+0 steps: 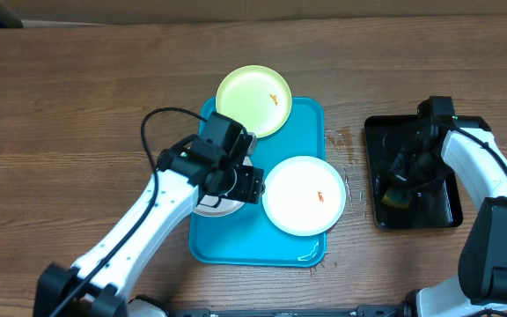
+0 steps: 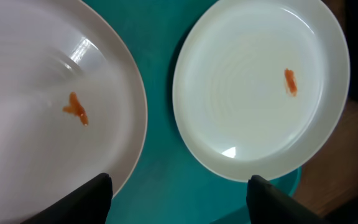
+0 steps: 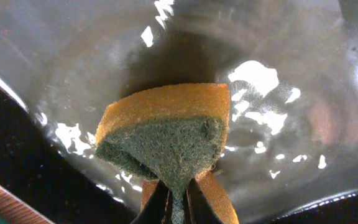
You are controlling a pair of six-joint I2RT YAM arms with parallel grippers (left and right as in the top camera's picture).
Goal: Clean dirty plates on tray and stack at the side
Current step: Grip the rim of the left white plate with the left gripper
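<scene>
The turquoise tray (image 1: 253,242) lies mid-table. A pale yellow-green plate (image 1: 253,99) rests over its far rim. One white plate (image 1: 304,195) with an orange smear lies on its right side. A second white plate (image 1: 208,209) lies at its left, mostly hidden under my left gripper (image 1: 236,180). In the left wrist view that gripper (image 2: 179,193) is open and empty above bare tray (image 2: 160,93), between the left plate (image 2: 42,93) and the right plate (image 2: 260,81). My right gripper (image 1: 399,189) is shut on a yellow-and-green sponge (image 3: 166,130) over the black tray.
A smaller glossy black tray (image 1: 412,211) stands at the right; its wet surface shows in the right wrist view (image 3: 291,124). A few wet spots (image 1: 337,141) mark the wooden table between the two trays.
</scene>
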